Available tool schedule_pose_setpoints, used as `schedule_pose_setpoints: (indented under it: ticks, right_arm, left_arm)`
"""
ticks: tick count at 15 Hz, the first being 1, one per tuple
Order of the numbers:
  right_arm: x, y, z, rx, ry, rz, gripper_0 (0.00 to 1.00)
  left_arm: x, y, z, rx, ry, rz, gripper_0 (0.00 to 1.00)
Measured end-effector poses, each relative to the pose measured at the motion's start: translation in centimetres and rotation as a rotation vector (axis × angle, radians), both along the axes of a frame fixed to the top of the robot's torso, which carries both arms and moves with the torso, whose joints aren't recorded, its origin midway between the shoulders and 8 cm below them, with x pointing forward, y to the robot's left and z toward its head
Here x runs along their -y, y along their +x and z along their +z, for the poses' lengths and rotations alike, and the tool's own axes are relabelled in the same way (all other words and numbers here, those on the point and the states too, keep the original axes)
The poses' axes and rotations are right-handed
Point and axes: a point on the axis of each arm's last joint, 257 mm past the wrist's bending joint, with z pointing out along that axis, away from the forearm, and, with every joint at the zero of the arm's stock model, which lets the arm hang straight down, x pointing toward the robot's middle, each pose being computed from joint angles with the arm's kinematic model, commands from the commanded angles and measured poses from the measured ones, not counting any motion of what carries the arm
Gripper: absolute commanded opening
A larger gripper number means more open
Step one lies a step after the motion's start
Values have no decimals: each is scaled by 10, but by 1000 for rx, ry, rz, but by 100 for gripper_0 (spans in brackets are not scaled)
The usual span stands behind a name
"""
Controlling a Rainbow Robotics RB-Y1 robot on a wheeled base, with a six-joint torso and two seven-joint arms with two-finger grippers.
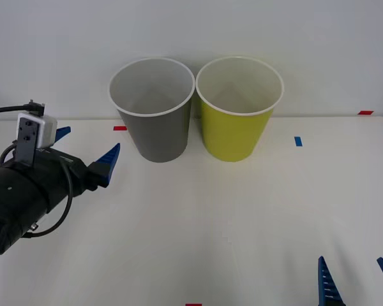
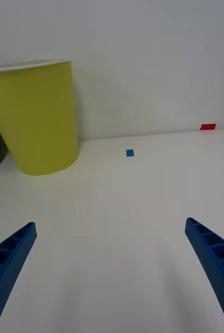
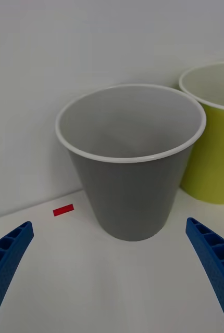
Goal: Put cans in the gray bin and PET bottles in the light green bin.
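The gray bin (image 1: pixel 154 131) stands upright at the back of the white table. The light green bin (image 1: pixel 237 131) stands just to its right, and their rims almost touch. My left gripper (image 1: pixel 86 148) hangs open over the table's left side, left of the gray bin (image 3: pixel 130 197), with nothing between its fingers. The light green bin (image 3: pixel 216 156) shows beside it there too. My right gripper (image 1: pixel 357 284) is open and empty at the table's front right edge, well in front of the light green bin (image 2: pixel 39 119). Cans and PET bottles are out of view.
A white wall rises right behind the bins. Small tape marks lie on the table: red (image 1: pixel 119 128) left of the gray bin, blue (image 1: pixel 298 141) right of the green bin, red (image 1: pixel 365 113) at the far right.
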Motion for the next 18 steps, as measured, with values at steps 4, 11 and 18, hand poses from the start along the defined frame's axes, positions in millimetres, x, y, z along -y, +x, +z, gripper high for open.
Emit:
schedule_pose_setpoints:
  ticks: [4, 11, 18]
  right_arm:
    - [0, 0, 0, 0, 0, 0, 99]
    - [0, 0, 0, 0, 0, 0, 99]
    - [0, 0, 0, 0, 0, 0, 99]
  left_arm:
    - [-9, 4, -5, 75, -55, 34, 100]
    - [-10, -37, -93, 133, -37, 79, 100]
    - [-25, -105, -131, 91, -50, 140, 100]
